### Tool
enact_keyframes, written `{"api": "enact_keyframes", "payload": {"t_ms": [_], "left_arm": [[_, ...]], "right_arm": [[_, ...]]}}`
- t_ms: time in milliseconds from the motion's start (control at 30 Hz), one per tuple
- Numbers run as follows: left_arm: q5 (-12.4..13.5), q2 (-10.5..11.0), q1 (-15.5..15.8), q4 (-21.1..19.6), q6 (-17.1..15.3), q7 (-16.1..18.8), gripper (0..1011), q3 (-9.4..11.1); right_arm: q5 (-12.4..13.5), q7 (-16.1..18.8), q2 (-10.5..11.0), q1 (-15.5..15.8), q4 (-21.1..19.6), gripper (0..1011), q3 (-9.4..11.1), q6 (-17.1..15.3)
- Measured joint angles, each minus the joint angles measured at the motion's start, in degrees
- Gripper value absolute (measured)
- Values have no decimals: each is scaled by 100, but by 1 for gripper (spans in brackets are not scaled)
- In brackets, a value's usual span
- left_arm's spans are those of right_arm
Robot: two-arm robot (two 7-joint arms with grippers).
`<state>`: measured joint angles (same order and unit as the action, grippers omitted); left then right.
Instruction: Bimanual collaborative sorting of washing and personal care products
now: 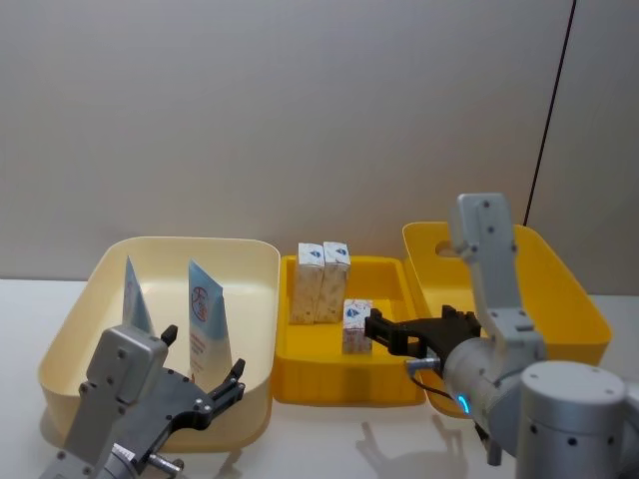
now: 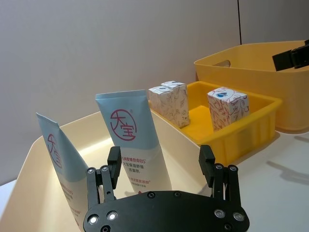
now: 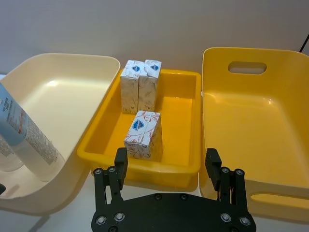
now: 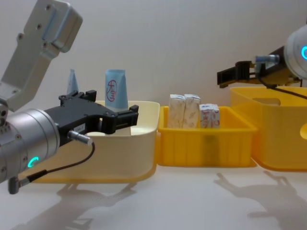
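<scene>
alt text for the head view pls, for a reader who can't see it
Three bins sit in a row: a cream bin holding two standing light-blue tubes, a small yellow tray holding three cartons, and a large yellow bin. The left hand is open at the cream bin's near edge; the right hand hovers open where tray meets large bin.

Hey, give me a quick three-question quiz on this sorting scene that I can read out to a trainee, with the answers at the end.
1. Count: how many cartons stand in the middle yellow bin?
2. True or false: the left gripper is shut on a light-blue tube.
3. Fill in: both tubes stand in the ___ bin.
Key: 1. three. 2. false, it is open and holds nothing. 3. cream, the cream bin on the robot's left.
</scene>
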<state>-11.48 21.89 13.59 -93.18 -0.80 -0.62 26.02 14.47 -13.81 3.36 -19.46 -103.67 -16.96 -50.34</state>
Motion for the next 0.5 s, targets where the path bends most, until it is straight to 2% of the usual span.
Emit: {"api": "enact_keyframes", "payload": {"t_ms": [233,500], "left_arm": [[0,0,0,0,0,0,1003,0],[0,0,0,0,0,0,1004,0]], "right_arm": [[-96,-126,-135,-339,292,1001,-118,-398],[-180,-141,-207,-675,687,1001,-229,-556]]}}
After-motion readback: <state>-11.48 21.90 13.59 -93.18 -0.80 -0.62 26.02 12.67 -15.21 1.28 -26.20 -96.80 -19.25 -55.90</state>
